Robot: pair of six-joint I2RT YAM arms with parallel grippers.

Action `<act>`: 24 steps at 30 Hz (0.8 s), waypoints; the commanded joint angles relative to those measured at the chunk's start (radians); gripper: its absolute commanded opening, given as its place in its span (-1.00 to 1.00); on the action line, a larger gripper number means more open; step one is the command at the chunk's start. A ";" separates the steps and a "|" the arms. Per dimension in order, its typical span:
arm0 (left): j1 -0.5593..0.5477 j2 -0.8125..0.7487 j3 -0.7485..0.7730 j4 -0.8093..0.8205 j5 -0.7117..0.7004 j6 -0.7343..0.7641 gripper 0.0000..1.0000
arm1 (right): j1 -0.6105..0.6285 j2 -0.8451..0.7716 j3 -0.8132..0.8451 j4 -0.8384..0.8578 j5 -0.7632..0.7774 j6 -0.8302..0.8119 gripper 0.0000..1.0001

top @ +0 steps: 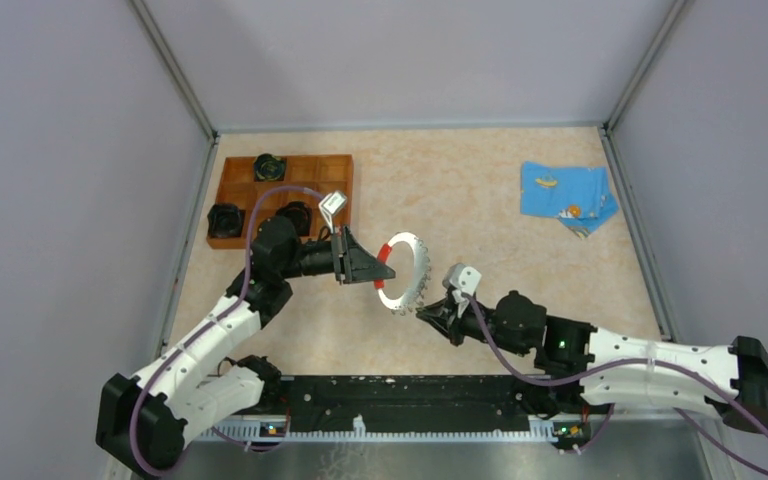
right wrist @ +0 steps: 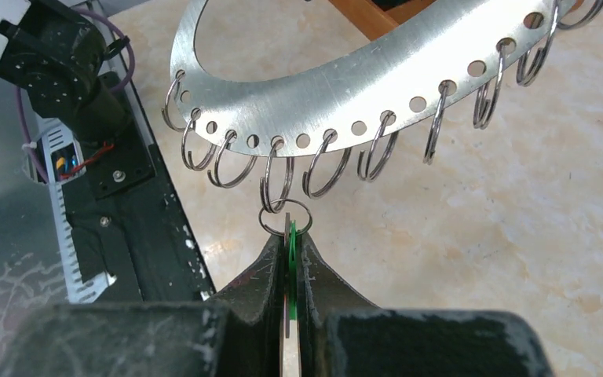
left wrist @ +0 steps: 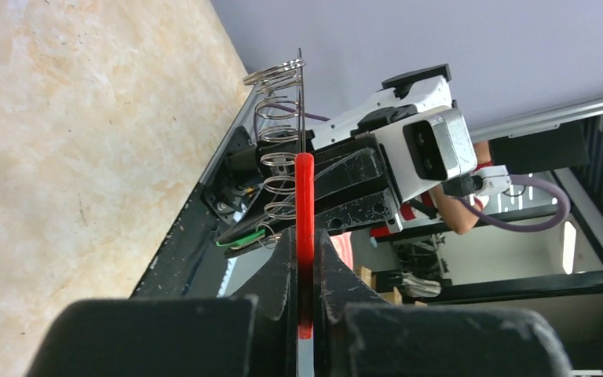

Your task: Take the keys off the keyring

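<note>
The left gripper (left wrist: 305, 267) clamps the stiff, thin keyring (right wrist: 338, 82) by its red section, while the right gripper (right wrist: 289, 255), just beneath the ring, pinches the light, slippery key (right wrist: 290, 236) by its green head, probably the best hold.

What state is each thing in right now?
keyring, held in the air, clamped at its red section.
key, green head pinched, not yet off the keyring.
left end effector, shut on keyring.
right end effector, shut on key.
blue cloth, folded.

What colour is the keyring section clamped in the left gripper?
Red; the keyring section shows best in the left wrist view.
</note>
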 commanded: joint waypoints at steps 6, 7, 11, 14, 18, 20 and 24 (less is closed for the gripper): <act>0.005 0.000 0.073 -0.065 0.018 0.197 -1.00 | 0.012 0.019 0.119 -0.213 -0.012 0.049 -1.00; 0.006 0.000 0.074 -0.069 0.020 0.210 -1.00 | 0.012 0.026 0.128 -0.228 -0.012 0.050 -1.00; 0.004 0.002 0.072 -0.087 0.023 0.256 -1.00 | 0.012 0.043 0.165 -0.275 -0.009 0.062 -1.00; 0.004 0.001 0.070 -0.095 0.029 0.276 -1.00 | 0.012 0.056 0.186 -0.303 -0.002 0.073 -1.00; 0.004 0.001 0.066 -0.110 0.029 0.303 -1.00 | 0.012 0.070 0.206 -0.322 0.000 0.082 -1.00; 0.004 0.000 0.066 -0.115 0.033 0.312 -1.00 | 0.012 0.082 0.219 -0.334 -0.004 0.084 -1.00; 0.003 -0.004 0.059 -0.122 0.036 0.332 -1.00 | 0.012 0.108 0.243 -0.348 -0.016 0.091 -1.00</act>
